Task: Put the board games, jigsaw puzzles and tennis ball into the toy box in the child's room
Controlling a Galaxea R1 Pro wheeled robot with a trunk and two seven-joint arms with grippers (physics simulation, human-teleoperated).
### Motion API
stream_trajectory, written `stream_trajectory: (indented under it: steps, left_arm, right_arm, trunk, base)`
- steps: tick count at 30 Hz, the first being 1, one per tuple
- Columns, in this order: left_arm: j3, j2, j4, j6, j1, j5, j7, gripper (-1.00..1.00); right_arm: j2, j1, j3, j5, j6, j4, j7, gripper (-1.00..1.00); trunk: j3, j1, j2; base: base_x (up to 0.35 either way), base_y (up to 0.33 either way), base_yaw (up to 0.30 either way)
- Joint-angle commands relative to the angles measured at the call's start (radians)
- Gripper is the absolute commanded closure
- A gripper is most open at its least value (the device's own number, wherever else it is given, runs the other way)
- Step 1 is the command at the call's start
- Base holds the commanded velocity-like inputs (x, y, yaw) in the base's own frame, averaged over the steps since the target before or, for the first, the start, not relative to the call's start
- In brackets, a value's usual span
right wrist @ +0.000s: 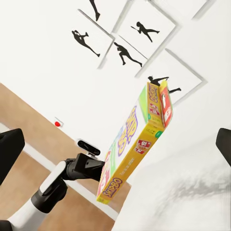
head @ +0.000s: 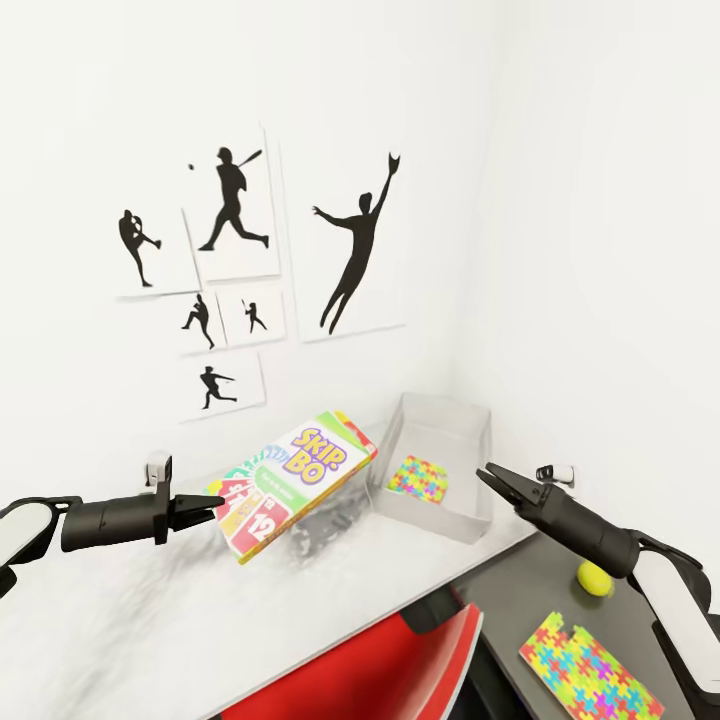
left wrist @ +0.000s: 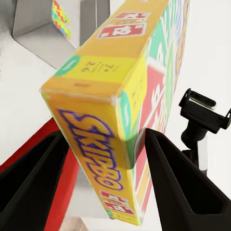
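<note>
My left gripper [head: 207,512] is shut on the lower corner of the "SKIP BO" board game [head: 296,478], which hangs tilted above the table [head: 120,620], just left of the toy box [head: 470,432]. In the left wrist view the box [left wrist: 120,96] sits between both fingers [left wrist: 33,185]. One jigsaw puzzle [head: 418,478] lies inside the toy box. A second jigsaw puzzle [head: 590,668] and the tennis ball [head: 594,578] rest on the table's dark grey end section. My right gripper [head: 490,476] is open and empty at the toy box's near right corner. The bed is out of view.
A red chair [head: 400,665] stands tucked against the table's front edge, below the held game. White walls close the corner behind the toy box, with baseball silhouette pictures [head: 235,205] on the left wall.
</note>
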Motion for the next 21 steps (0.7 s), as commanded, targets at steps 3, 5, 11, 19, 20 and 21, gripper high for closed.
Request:
stream_trajectory:
  steps: [3, 5, 11, 19, 20, 21]
  left_arm:
    - [-0.002, 0.001, 0.000, 0.000, -0.002, -0.006, -0.009, 1.00]
    - [-0.002, 0.001, 0.001, 0.000, -0.002, -0.006, -0.009, 1.00]
    - [-0.002, 0.001, 0.001, 0.000, -0.002, -0.006, -0.009, 1.00]
    - [-0.002, 0.001, 0.001, 0.000, -0.002, -0.006, -0.009, 1.00]
    - [-0.002, 0.001, 0.001, 0.000, -0.002, -0.006, -0.009, 1.00]
    - [-0.002, 0.001, 0.001, 0.000, -0.002, -0.006, -0.009, 1.00]
  right_arm:
    - [0.000, -0.001, -0.001, -0.002, 0.005, 0.000, 0.001, -1.00]
    - [0.000, -0.001, -0.001, -0.002, 0.005, 0.000, 0.001, -1.00]
    - [0.000, -0.001, -0.001, -0.002, 0.005, 0.000, 0.001, -1.00]
    - [0.000, -0.001, -0.001, -0.003, 0.005, 0.000, 0.001, -1.00]
    - [0.000, -0.001, -0.001, -0.003, 0.005, 0.000, 0.001, -1.00]
    - [0.000, -0.001, -0.001, -0.002, 0.005, 0.000, 0.001, -1.00]
  trunk:
    - [-0.002, 0.001, -0.002]
    - [-0.002, 0.001, -0.002]
    - [-0.002, 0.001, -0.002]
    - [-0.002, 0.001, -0.002]
    - [-0.002, 0.001, -0.002]
    - [-0.002, 0.001, -0.002]
  base:
    - [0.127, -0.005, 0.006]
    - [0.059, -0.001, 0.001]
    - [0.135, 0.000, 0.000]
    - [0.075, 0.000, 0.000]
    - [0.051, 0.000, 0.000]
    - [0.033, 0.000, 0.000]
